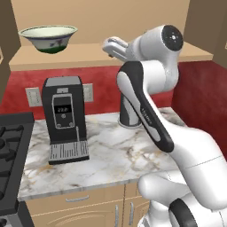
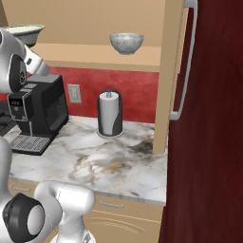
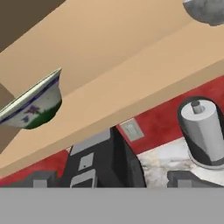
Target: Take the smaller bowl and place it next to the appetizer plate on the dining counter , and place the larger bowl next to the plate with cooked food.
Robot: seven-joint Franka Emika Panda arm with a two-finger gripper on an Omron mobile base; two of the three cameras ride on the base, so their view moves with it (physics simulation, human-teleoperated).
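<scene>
1. I am facing a wall counter (image 1: pixel 111 150) with a wooden shelf (image 2: pixel 95 54) above it, and I am working on the first step: reaching up for the smaller bowl (image 2: pixel 126 42).

2. The smaller bowl is sitting upright on the right part of the shelf, above the paper towel holder (image 2: pixel 110 114); the hand view is catching its grey mottled underside (image 3: pixel 209 9) at the top right corner.

3. The larger bowl (image 1: pixel 48 37), cream with a green foot, is standing well apart from it at the left end of the shelf, above the coffee machine (image 1: pixel 65 117).

4. My gripper (image 1: pixel 113 45) is raised to shelf height between the two bowls. Its fingertips are not clear in any view, but I am holding the jaws at their widest and they are gripping nothing.

5. My hand is tilting, so the shelf is running diagonally across the hand view, and neither bowl is lying on my line yet.

6. The next move, as I am judging it, calls for swinging right along the shelf, levelling the hand, and bringing the jaws either side of the small bowl's rim before closing.

7. After that I am expecting a drive to the dining counter, which is not in sight from here.
</scene>
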